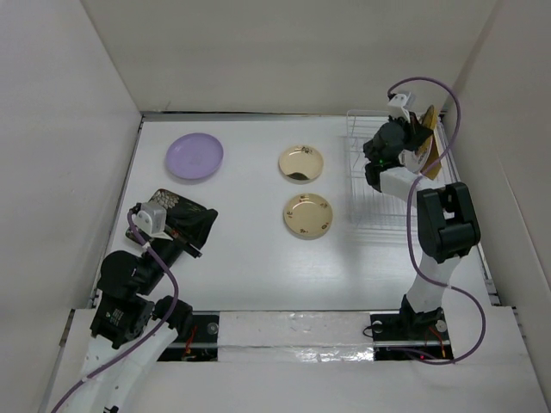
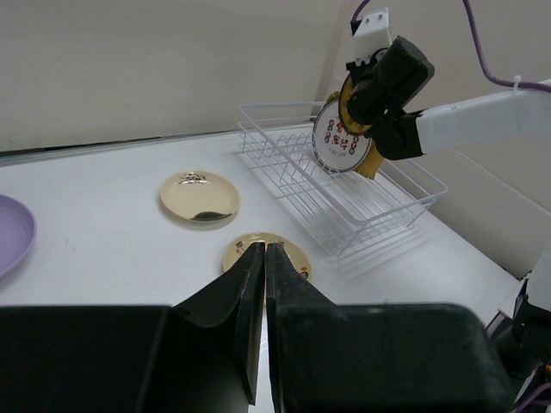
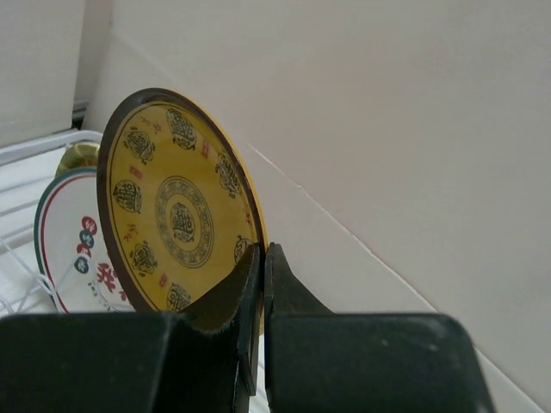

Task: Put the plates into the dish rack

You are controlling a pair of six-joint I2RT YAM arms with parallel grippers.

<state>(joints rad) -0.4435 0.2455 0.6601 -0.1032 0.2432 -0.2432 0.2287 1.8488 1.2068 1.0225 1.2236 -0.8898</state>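
**Rim pinch over the rack, neighbour close by**

Right gripper (image 3: 261,258) jaws are clamped on the lower rim of the dark gold plate (image 3: 176,215), which stands upright above them. Just beyond it sits the white patterned plate (image 3: 65,232), already in the dish rack (image 2: 293,185) beneath the jaws.

We judge the grip to be thin. With only the edge pinched, the plate could swivel between the pads as it comes down and land across the wires instead of between them. It could also strike the white plate and tip it.

Left gripper (image 2: 264,249) jaws are pressed together with nothing showing between them. The black floral plate (image 1: 194,222) lies on the table, far below them.
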